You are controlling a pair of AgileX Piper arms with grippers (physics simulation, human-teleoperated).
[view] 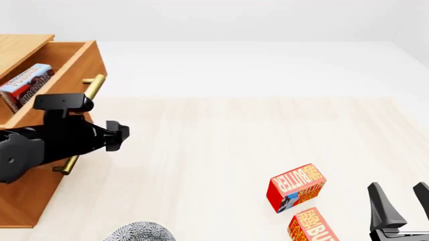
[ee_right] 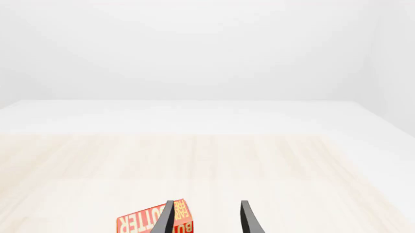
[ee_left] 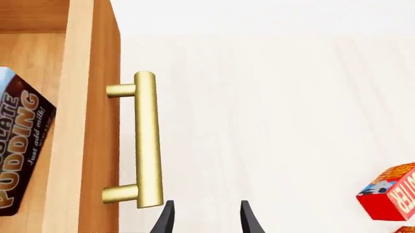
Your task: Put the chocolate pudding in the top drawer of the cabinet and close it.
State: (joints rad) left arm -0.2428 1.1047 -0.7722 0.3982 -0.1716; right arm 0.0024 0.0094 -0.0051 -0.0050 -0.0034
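In the left wrist view, the top drawer point(ee_left: 77, 121) stands pulled out, its light wood front seen edge-on, with the brass bar handle point(ee_left: 147, 141) mounted on two short posts. Inside the drawer lies the chocolate pudding point(ee_left: 23, 145), its dark brown face reading "PUDDING" in large cream letters with smaller script that seems to say "Just add milk", and a light blue band at one end. The left gripper point(ee_left: 206, 218) shows two dark fingertips spread apart with nothing between them, just beside the handle's near end but not around it. A red butter box point(ee_left: 388, 193) sits apart on the pale wooden table point(ee_left: 272, 121). In the front view, the cabinet point(view: 27, 201) fills the left edge of the frame; the pudding rests in the open drawer at upper left, "CHOCOLATE" legible along its side. The left arm lies across the cabinet front. At lower centre-right, two red-orange boxes, one lettered "BUTTER", lie close together. The right gripper point(view: 401, 203) sits at lower right, fingers parted and empty. In the right wrist view, its parted fingertips frame bare table, with the "BUTTER" box at lower left, partly behind one fingertip.
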